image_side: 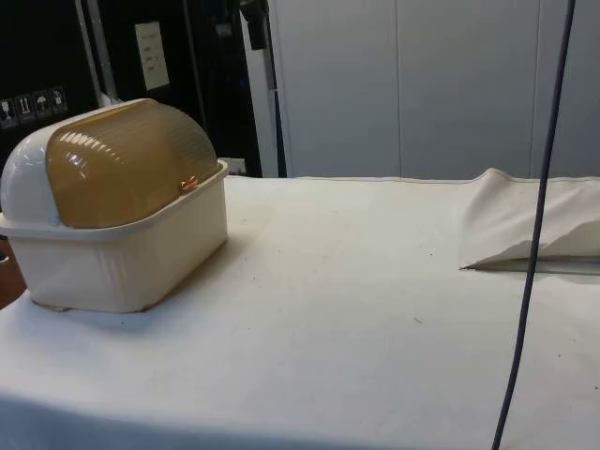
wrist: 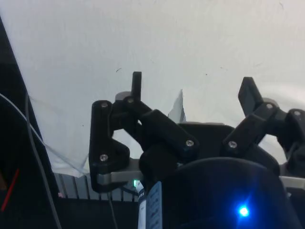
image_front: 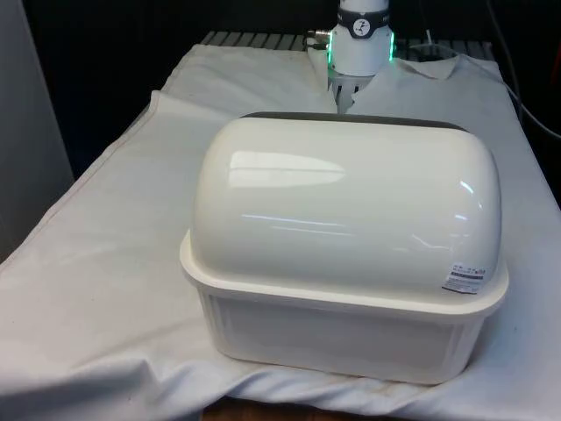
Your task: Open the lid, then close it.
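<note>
Cream plastic bread box with ribbed tub: on white cloth-covered table, near front edge, back turned to front view. White domed rear shell covers top in front view. Side view: box at that view's left; amber translucent ribbed roll-top lid down, closed, small copper-coloured knob at its lower edge by tub rim. Black two-finger gripper: above bare cloth, fingers spread apart, nothing between them.
</note>
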Controlling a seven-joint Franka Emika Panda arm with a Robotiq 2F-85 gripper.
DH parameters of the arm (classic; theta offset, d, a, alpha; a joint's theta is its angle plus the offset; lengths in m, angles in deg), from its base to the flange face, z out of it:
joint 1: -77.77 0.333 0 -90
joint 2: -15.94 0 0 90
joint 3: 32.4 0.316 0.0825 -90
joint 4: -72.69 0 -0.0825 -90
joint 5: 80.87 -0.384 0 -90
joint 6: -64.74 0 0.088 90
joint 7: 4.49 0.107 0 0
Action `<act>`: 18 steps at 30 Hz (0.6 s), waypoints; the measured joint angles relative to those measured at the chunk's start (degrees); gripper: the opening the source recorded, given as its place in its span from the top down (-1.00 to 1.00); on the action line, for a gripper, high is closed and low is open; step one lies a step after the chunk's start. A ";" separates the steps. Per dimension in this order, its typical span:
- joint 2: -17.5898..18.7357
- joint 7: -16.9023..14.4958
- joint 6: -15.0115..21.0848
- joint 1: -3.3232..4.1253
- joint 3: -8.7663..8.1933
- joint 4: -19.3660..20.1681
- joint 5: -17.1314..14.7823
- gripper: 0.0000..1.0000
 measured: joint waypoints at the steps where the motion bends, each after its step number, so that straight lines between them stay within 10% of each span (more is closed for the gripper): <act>1: 0.00 0.00 0.00 0.00 0.00 0.00 0.00 -0.88; 18: 0.00 0.00 -0.06 0.00 0.00 0.00 0.00 1.00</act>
